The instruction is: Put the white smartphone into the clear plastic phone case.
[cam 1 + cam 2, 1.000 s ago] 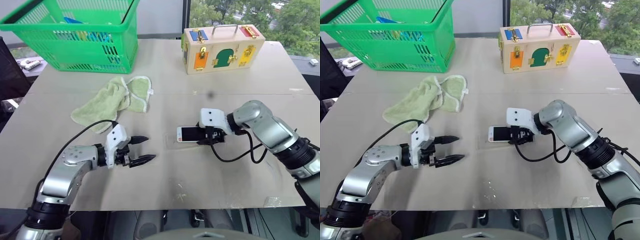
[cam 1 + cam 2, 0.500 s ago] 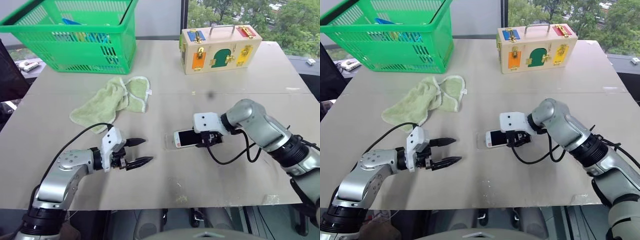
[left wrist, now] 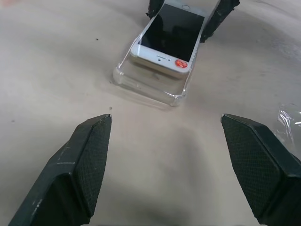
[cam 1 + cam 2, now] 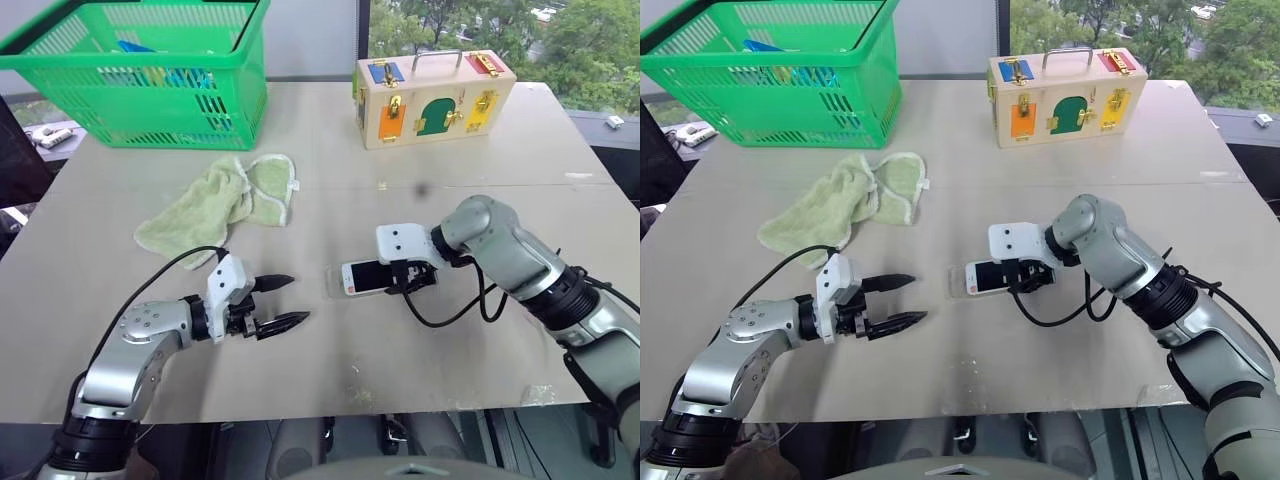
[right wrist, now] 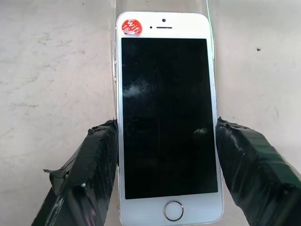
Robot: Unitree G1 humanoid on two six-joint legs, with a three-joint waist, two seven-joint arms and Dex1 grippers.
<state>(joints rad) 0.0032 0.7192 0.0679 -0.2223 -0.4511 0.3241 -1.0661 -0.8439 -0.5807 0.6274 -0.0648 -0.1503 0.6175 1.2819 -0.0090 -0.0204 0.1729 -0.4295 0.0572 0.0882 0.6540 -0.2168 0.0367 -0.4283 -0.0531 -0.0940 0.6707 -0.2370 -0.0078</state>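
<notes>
1. The right claw (image 4: 408,276) pinches the white smartphone (image 4: 366,277) by its two long sides, one black finger (image 5: 89,174) on each side, near the end with the round button.
2. The smartphone lies screen up, near the middle of the bench (image 4: 470,170). Its far end, with a small red sticker (image 5: 132,27), sits tilted over the clear plastic phone case (image 3: 149,84).
3. The case lies flat on the bench. Whether the phone is seated inside it, I cannot tell.
4. The left claw (image 4: 280,303) is spread wide and holds nothing. It hangs low over the bench, apart from the case and pointing toward it.
5. Farther back are a green towel (image 4: 220,200), a green basket (image 4: 150,70) and a wooden lock box (image 4: 432,98).
</notes>
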